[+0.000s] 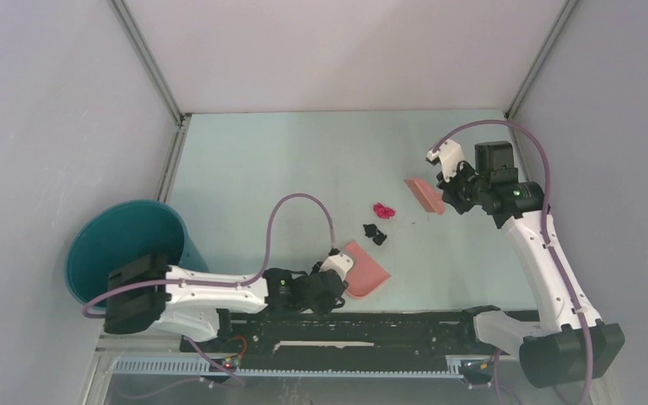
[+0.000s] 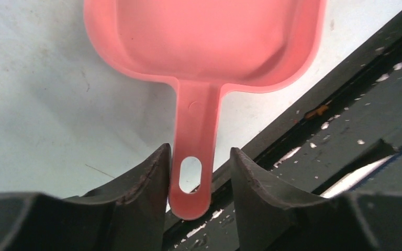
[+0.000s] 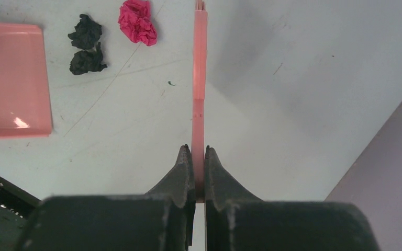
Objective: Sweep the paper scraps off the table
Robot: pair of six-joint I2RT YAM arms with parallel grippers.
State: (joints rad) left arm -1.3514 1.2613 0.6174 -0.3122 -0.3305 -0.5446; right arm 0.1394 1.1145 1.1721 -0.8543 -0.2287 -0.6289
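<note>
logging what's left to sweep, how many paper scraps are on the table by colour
magenta scraps: 1
black scraps: 2
total: 3

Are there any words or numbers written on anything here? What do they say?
There are none: no word, label, brand, number or sign can be read in any view.
The dustpan, the brush and the bucket all show plain surfaces with no writing.
</note>
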